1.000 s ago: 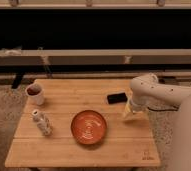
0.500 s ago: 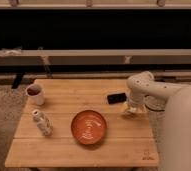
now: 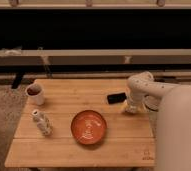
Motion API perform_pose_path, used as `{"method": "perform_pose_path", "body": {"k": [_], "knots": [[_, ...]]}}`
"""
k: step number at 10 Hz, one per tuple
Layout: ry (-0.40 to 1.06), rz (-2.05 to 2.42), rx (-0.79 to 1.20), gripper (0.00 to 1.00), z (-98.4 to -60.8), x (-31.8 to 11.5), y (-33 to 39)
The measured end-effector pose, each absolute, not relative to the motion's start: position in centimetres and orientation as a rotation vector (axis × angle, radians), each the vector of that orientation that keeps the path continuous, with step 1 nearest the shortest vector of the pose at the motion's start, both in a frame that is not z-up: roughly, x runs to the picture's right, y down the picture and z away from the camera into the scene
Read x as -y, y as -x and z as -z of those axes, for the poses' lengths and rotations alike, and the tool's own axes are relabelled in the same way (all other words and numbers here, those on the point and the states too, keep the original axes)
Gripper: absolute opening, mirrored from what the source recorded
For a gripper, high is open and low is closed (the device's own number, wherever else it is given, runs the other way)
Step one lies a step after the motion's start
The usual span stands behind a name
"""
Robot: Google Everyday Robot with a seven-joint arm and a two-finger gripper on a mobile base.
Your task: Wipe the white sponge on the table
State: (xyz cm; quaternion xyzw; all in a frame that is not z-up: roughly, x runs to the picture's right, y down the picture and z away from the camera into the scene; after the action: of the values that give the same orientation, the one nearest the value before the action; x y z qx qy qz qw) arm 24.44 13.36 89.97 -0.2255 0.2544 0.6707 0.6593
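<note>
- The table (image 3: 64, 150) on its left half looks just as it did a second ago: the white cup (image 3: 35, 94) near the back left corner and the spotted bottle (image 3: 41, 123) lying nearer the front have not moved
- The orange bowl (image 3: 89, 127) sits in the middle towards the front, also unmoved and well apart from the arm
- The flat black object (image 3: 116, 98) lies right of centre, in the same place, just beside the gripper's working spot
- The white sponge (image 3: 125, 106) appears as a small pale patch on the wood at the tip of the arm, though it is mostly covered, so this is probably but not certainly it
- The gripper (image 3: 130, 107) has slid a little towards the back of the table and is pressed low over that patch; whether it is apart or clamped I cannot tell
- The arm (image 3: 151, 91) has drawn no nearer the right edge, and nothing suggests a wiping stroke is under way
</note>
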Motion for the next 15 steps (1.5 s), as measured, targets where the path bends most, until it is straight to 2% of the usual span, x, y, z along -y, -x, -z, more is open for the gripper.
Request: {"method": "perform_pose_path", "body": {"k": [10, 12, 15], "knots": [[0.469, -1.516, -0.537, 0.79, -91.2, -11.4, -24.2], [0.463, -1.509, -0.530, 0.63, -91.2, -11.5, -24.3], [0.457, -1.483, -0.530, 0.33, -90.5, -11.9, -24.5]]}}
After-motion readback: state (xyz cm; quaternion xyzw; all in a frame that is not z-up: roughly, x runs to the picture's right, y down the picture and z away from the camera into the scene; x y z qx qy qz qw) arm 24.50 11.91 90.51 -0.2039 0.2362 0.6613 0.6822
